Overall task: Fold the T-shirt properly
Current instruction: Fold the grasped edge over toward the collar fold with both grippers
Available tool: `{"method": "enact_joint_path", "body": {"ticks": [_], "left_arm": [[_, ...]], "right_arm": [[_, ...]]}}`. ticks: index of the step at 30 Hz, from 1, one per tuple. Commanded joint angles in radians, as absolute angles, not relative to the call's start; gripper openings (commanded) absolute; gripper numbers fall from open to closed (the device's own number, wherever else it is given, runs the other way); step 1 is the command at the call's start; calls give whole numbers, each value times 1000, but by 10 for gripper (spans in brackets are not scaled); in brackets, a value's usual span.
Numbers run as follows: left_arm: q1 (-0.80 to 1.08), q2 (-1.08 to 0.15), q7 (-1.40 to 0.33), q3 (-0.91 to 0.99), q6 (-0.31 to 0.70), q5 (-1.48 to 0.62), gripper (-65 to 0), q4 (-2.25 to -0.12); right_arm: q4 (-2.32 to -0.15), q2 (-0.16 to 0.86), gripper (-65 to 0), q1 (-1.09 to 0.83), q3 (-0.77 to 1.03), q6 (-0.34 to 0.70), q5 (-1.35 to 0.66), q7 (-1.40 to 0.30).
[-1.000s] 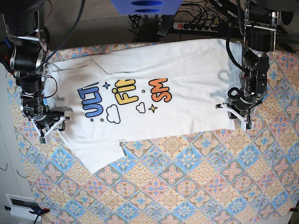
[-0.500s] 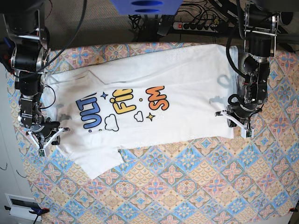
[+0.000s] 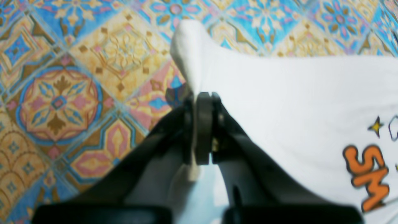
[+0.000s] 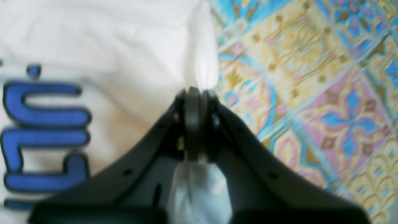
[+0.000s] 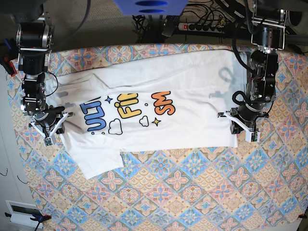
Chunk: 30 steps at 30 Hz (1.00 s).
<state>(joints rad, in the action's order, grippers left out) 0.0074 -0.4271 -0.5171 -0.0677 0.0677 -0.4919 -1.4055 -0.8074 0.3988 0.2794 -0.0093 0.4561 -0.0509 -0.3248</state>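
Observation:
The white T-shirt (image 5: 183, 91) lies print side up across the patterned cloth, with blue, yellow and orange lettering (image 5: 127, 109) in its middle. One sleeve (image 5: 98, 161) points toward the near side. My left gripper (image 5: 239, 127) is shut on the shirt's edge at the right of the base view. In the left wrist view the closed jaws (image 3: 202, 96) pinch white fabric (image 3: 295, 102), and a corner (image 3: 186, 40) sticks up beyond them. My right gripper (image 5: 48, 129) is shut on the shirt's edge at the left. In the right wrist view (image 4: 194, 91) it pinches white fabric (image 4: 108, 37) beside the blue letters.
A blue, yellow and pink tiled tablecloth (image 5: 192, 192) covers the table. A power strip with cables (image 5: 202, 26) lies behind the far edge, next to a blue object (image 5: 149, 7). A small white device (image 5: 21, 211) sits off the near left corner.
Both grippers are now shut on the shirt. The shirt has been dragged a little toward the near side, and its left part is lifted and creased at the gripper.

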Motion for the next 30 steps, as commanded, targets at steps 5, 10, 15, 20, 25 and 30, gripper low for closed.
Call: {"method": "enact_joint_path", "body": {"ticks": [5, 10, 15, 20, 25, 30], "left_arm": [[65, -460, -492, -61, 70, -493, -650, -1448], [120, -476, -490, -59, 70, -493, -650, -1448], [157, -481, -490, -59, 71, -493, -650, -1449], [217, -496, -490, 2, 73, -495, -650, -1509], [274, -498, -490, 56, 74, -495, -650, -1569], [306, -498, -490, 74, 74, -495, -650, -1581]], "right_arm": [[-881, 417, -643, 257, 88, 450, -58, -315], [-978, 417, -643, 197, 145, 450, -58, -351], [-1052, 417, -643, 156, 174, 450, -58, -374], [-1096, 417, -643, 114, 223, 450, -58, -374], [-1125, 417, -643, 77, 248, 450, -58, -374], [-1170, 417, -643, 36, 259, 450, -58, -374]]}}
